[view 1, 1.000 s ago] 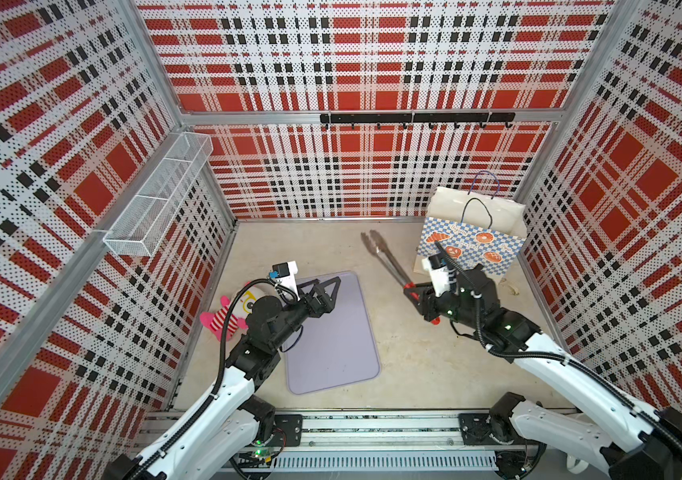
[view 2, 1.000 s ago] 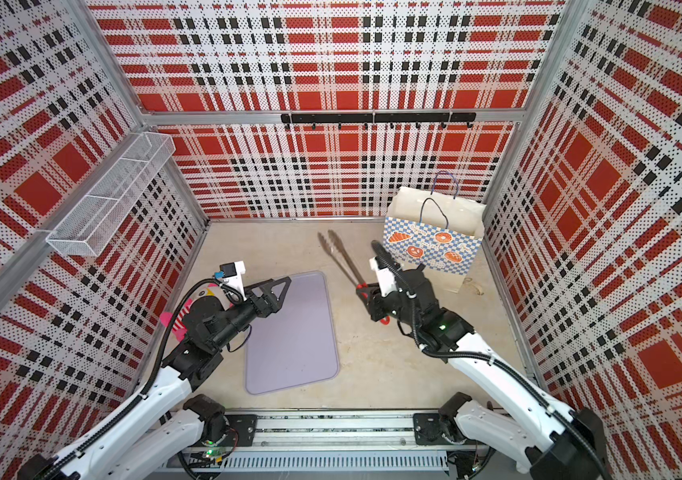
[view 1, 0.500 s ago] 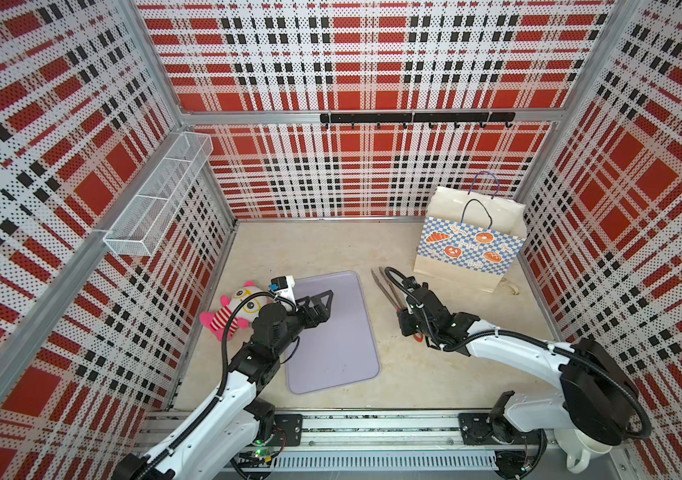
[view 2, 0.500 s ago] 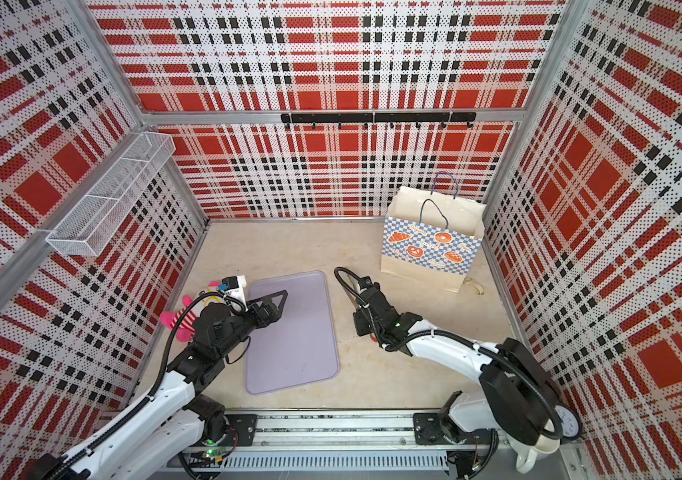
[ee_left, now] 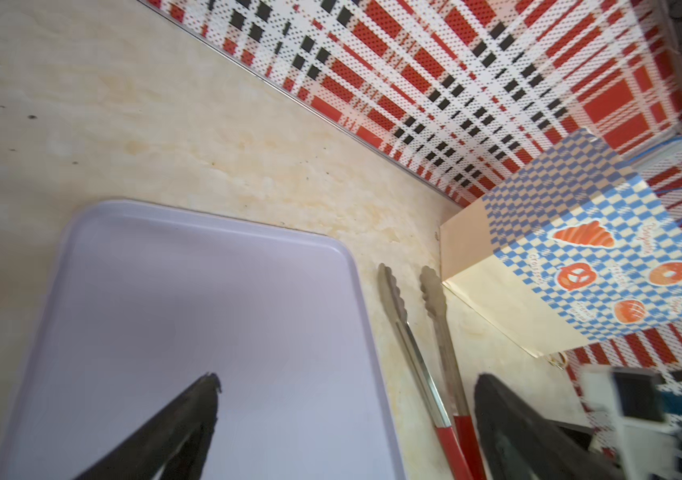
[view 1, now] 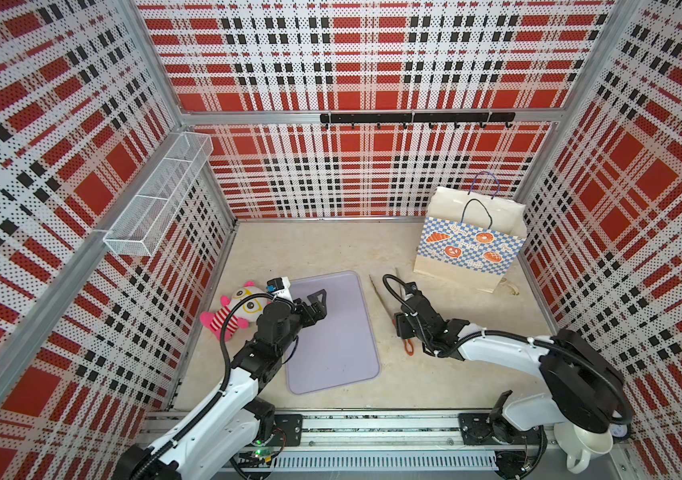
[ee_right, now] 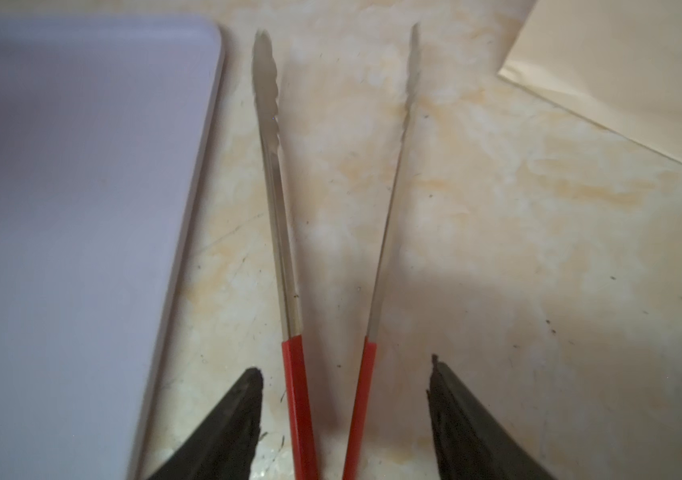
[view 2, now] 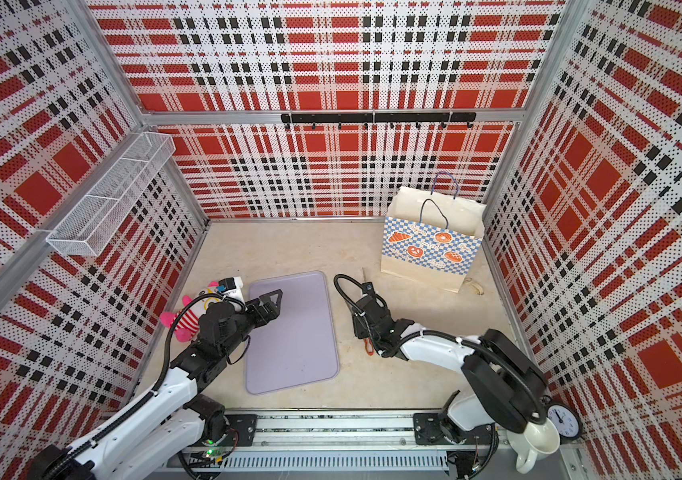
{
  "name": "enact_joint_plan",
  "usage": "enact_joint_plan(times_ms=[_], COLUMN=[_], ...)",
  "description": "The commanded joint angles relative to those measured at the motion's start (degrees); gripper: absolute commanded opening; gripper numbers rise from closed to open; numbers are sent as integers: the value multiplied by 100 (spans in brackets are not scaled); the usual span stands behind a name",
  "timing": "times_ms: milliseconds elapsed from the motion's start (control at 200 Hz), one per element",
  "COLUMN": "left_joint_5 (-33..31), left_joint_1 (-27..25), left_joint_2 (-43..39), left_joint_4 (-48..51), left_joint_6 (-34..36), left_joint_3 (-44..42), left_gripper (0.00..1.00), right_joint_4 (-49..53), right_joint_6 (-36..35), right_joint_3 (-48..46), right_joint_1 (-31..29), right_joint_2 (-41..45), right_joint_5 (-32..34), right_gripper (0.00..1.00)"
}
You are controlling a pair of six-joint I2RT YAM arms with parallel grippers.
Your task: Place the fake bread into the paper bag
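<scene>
**Right gripper** (ee_right: 343,370): black wedge fingers spread. One sits on each side of the red-sleeved handles of the tongs (ee_right: 279,187), with bare table showing in both gaps. Touching nothing, holding nothing.

**Tongs:** flat on the table (view 1: 310,249), arms splayed, between the tray and the bag. Thin polished steel with scalloped tips pointing toward the bag. Look springy and slick, and the red sleeves are the only grippy part.

**Left gripper** (ee_left: 347,378): fingers at full spread, empty, hovering well above the tray (ee_left: 164,291). The tray is lilac, smooth, round-cornered with a shallow raised rim, and completely bare.

**Fake bread:** none in view, either on the tray or on the table.

**Paper bag** (view 1: 466,253): stands upright in the far right corner, mouth open upward. Only pale inner wall shows and its bottom is hidden. My guess is the bread is already inside, but I cannot confirm it.

**Handling (judgement):**
- Toy bread is likely light, with a smooth skin.
- Take it across the middle, where the ridges give some purchase.
- The bag is thin creased paper with a checkered print front and cord handles arching up over the mouth.
- It would tip or crumple under a sideways nudge, so approach from above.

**Marbled beige tabletop:** a striped plush doll (view 1: 239,309) lies beside the left arm.
</scene>
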State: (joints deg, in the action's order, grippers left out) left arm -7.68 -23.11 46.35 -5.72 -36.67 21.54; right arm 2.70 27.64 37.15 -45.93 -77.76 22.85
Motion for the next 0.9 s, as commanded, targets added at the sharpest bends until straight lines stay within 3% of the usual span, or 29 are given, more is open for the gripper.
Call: enact_joint_plan(times_ms=[0, 215, 326, 466, 666, 802, 892], left_joint_5=[-1544, -4070, -4605, -4057, -3122, -2637, -2533], left_joint_1=[29, 103, 152, 458, 1353, 1513, 1590], left_joint_2=[-291, -1036, -693, 29, 1605, 2691, 3117], left_joint_4=[-36, -1792, -3348, -4688, -6223, -7948, -7595], left_joint_6=[493, 1501, 2487, 3502, 3507, 4038, 4014], left_joint_3=[23, -1145, -1677, -1975, -2044, -2122, -1697], left_gripper=[98, 98, 98, 98, 98, 98, 98], right_joint_4=[-393, -2393, -3866, -4752, -6910, -6892, -6506], right_joint_6=[-601, -1594, -1929, -1982, -2706, -2704, -2713], right_joint_3=[-375, -2148, -2956, -3117, -3199, -2954, -2717], right_joint_1=[247, 2585, 3312, 3810, 3836, 3830, 3843], right_joint_2=[1126, 3271, 3481, 2607, 684, 355, 276], right_joint_5=[1059, 12, -180, -571, -1056, -1241, -1354], right_gripper=[79, 96, 100, 100, 100, 100, 100])
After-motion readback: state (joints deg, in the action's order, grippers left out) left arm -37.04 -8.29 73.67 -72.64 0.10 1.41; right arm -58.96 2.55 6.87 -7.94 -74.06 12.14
